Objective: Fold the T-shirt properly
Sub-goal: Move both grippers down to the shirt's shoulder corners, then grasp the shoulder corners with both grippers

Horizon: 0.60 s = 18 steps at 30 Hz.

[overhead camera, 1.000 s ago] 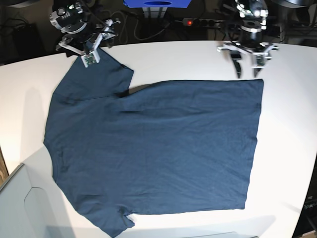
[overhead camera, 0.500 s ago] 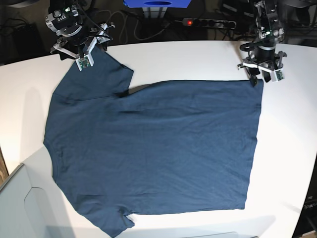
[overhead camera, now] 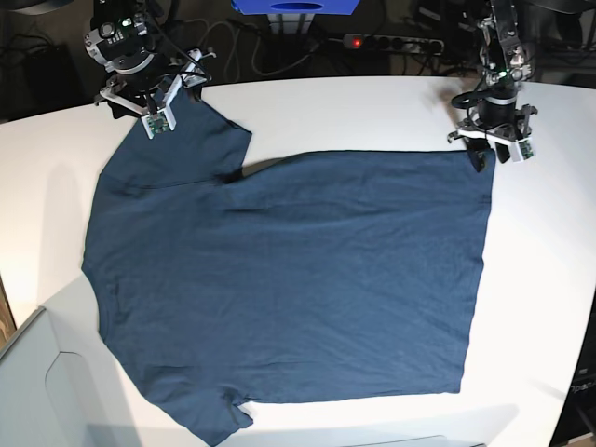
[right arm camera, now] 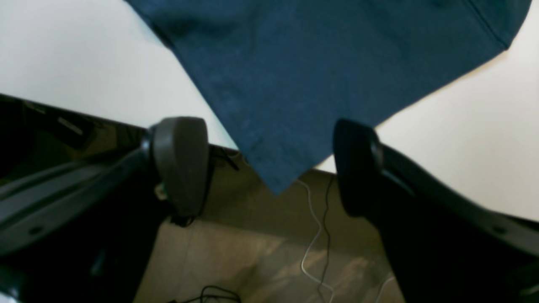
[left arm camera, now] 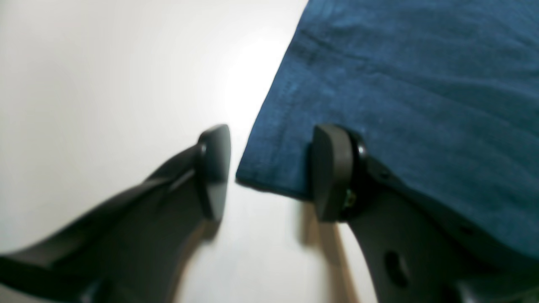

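The left gripper [left arm camera: 269, 172] is open, one finger on each side of a bottom corner of the T-shirt [overhead camera: 289, 279], holding nothing. The right gripper [right arm camera: 269, 164] is open wide too, around the tip of a sleeve, not squeezing it. The T-shirt lies flat on the white table [overhead camera: 354, 107].

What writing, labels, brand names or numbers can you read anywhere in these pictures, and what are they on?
None can be read.
T-shirt: plain dark blue fabric, no print or label showing in any view.
Small green boards on the left gripper and the right gripper: any markings are too small to read.
Power strip behind the table: only a red light, no legible text.
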Each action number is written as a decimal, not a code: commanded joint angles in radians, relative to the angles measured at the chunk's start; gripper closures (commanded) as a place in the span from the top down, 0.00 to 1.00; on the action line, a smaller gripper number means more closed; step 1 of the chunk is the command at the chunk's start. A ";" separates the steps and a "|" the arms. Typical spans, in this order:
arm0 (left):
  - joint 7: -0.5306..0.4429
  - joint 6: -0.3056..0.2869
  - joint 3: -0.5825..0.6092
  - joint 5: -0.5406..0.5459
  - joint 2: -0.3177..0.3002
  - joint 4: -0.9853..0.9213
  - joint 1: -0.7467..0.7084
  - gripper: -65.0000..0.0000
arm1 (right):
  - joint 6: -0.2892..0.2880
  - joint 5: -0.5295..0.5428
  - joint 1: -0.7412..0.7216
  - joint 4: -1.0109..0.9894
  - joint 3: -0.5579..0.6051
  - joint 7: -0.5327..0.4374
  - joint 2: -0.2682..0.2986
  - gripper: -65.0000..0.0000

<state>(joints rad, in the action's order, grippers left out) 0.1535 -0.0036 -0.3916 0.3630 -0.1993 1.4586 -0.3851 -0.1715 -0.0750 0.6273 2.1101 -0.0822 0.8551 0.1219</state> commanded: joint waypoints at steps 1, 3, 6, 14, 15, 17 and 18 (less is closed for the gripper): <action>0.031 0.003 0.001 0.006 -0.006 0.001 -0.007 0.46 | -0.015 0.002 0.006 0.014 -0.001 -0.010 0.005 0.69; 0.031 0.003 0.003 0.011 -0.004 0.001 -0.007 0.45 | -0.013 0.002 0.006 0.014 -0.001 -0.010 0.005 0.69; 0.031 0.003 0.003 0.012 -0.004 0.001 -0.010 0.34 | -0.012 0.002 0.004 0.014 -0.004 -0.010 0.005 0.69; 0.033 0.004 0.003 0.012 -0.004 0.001 -0.008 0.00 | -0.012 0.004 -0.022 0.000 -0.120 -0.020 -0.001 0.70; 0.033 0.004 0.003 0.012 -0.004 0.001 -0.008 0.00 | -0.013 0.005 -0.024 -0.006 -0.130 -0.020 -0.001 0.70; 0.033 0.004 0.003 0.012 -0.004 0.001 -0.008 0.00 | -0.015 0.005 -0.045 -0.017 -0.141 -0.020 -0.001 0.70; 0.033 0.004 0.003 0.012 -0.004 0.001 -0.008 0.00 | -0.015 0.005 -0.054 -0.026 -0.147 -0.020 -0.001 0.70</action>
<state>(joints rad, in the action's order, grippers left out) 0.1532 -0.0006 -0.3893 0.3756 -0.1986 1.4574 -0.3878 -0.1730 -0.0719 0.5774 2.0674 -0.2237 0.8566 0.1150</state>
